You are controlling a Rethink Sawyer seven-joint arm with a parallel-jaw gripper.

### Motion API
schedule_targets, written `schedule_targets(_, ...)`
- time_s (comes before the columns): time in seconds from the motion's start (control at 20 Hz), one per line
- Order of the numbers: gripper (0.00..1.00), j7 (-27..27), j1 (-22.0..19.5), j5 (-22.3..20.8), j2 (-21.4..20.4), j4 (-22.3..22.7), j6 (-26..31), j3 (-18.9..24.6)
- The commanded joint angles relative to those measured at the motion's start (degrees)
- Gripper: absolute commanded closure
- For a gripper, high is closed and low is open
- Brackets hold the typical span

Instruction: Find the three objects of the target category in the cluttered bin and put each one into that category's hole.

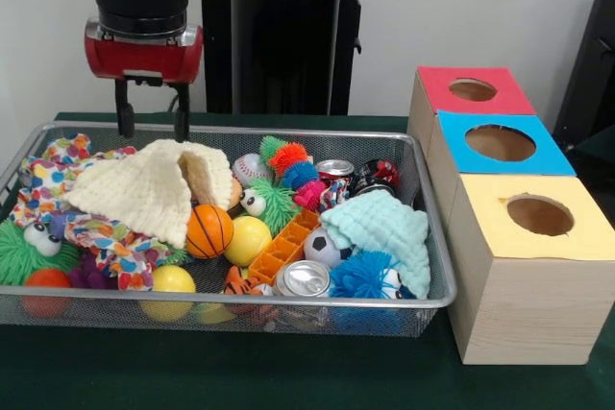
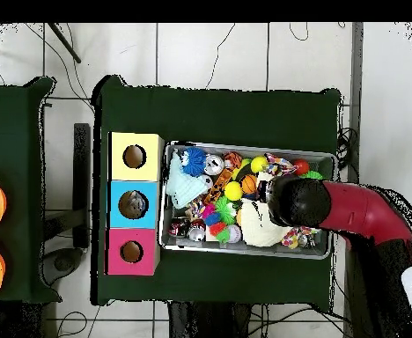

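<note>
The silver wire-mesh bin [image 1: 288, 302] is full of clutter: a basketball [image 1: 209, 230], a yellow ball [image 1: 248, 240], a soccer ball [image 1: 327, 248], a baseball [image 1: 250, 169], two cans [image 1: 305, 279], spiky toys and cloths. My gripper [image 1: 153, 127] is open and empty. It hangs over the bin's far left part, just above a cream knitted cloth [image 1: 144, 189]. In the overhead view the bin [image 2: 245, 148] shows, and the arm [image 2: 299, 202] hides the gripper. Three wooden boxes with holes stand beside the bin, with red [image 1: 437, 84], blue [image 1: 461, 156] and yellow [image 1: 490, 223] tops.
A mint cloth [image 1: 380, 228] covers things at the bin's right end. A patterned cloth [image 1: 115, 242] lies at the left. An orange block strip [image 1: 283, 247] lies mid-bin. In the overhead view the boxes [image 2: 121, 204] line the bin's left side on the green table [image 2: 209, 114].
</note>
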Motion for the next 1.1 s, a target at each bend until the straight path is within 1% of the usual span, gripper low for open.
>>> schedule_targets(0.05, 0.0, -6.3, -0.8, -0.3, 3.6, -3.5, 4.1, 5.1)
schedule_targets(0.25, 0.0, -4.3, -0.6, -0.8, 4.2, -1.6, 0.7, 4.6)
schedule_targets(0.45, 0.0, -0.6, 0.2, -1.4, 3.4, 2.3, -3.9, 3.4)
schedule_targets(0.6, 0.0, 2.1, 0.8, -1.8, 3.7, 4.5, -6.9, 2.4)
schedule_targets(0.85, 0.0, 4.6, 1.7, -2.0, 3.1, 7.5, -10.4, 1.0)
schedule_targets(0.95, 0.0, 4.3, 1.9, -1.9, 3.0, 7.4, -10.2, 0.8)
schedule_targets(1.1, 0.0, 2.8, 1.9, -1.3, 3.9, 5.7, -8.6, 1.1)
